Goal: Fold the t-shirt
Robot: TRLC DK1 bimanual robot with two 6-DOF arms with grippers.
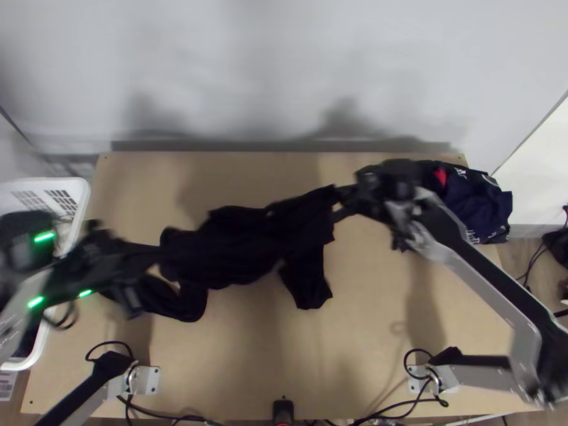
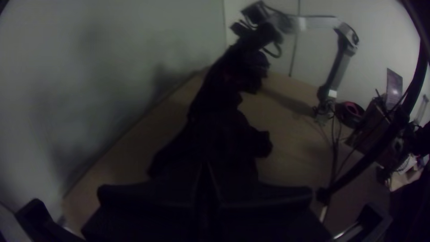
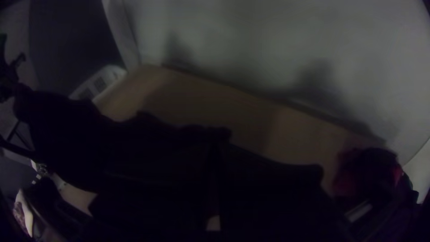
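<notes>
Dark bunched cloth point(image 1: 483, 206) on wooden table point(image 1: 369, 334)

2 silver-grey arms point(image 1: 486, 287) have black joints point(image 1: 554, 366).

The top view looks steeply down from high over the near edge of the tabletop point(image 1: 369, 362), facing the pale wall point(image 1: 284, 64) and taking in both ends from well above. The left wrist view looks from the left arm's point(image 1: 67, 280) wrist, close over the dark T-shirt point(image 1: 245, 245), along the tabletop toward the right arm point(image 1: 490, 284), with the wall on one side. The right wrist view, just as close in, faces across the tabletop to the wall and catches the white basket point(image 1: 84, 202) at the left end, which the top view shares. The T-shirt, tabletop and wall are common to all three.
</notes>
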